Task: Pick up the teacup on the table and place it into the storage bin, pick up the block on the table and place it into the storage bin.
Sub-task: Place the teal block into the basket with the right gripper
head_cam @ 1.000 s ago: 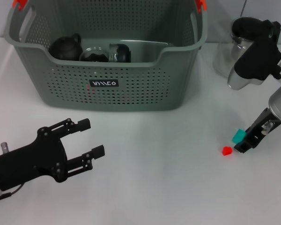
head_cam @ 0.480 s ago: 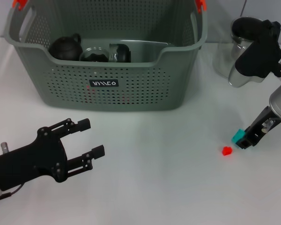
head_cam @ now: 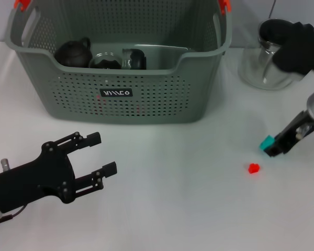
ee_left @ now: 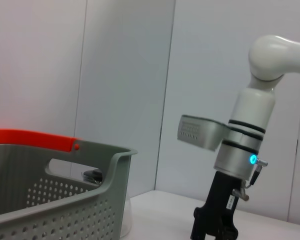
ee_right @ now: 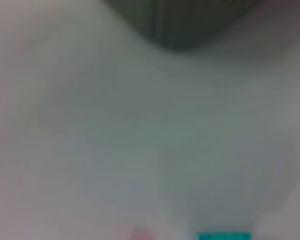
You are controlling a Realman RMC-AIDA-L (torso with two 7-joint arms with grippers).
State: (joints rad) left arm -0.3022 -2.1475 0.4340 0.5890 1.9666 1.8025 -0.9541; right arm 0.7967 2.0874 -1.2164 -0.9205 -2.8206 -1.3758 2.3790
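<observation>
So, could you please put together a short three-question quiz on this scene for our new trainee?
1. True or false: the teal block is at the tip of the right gripper.
2. Multiple choice: the small red block lies
A. inside the storage bin
B. on the white table, apart from the teal block
C. in the left gripper
3. Fill in: the glass teapot stands on the robot's ____ side of the storage bin.

Key: 1 true; 2 B; 3 right.
</observation>
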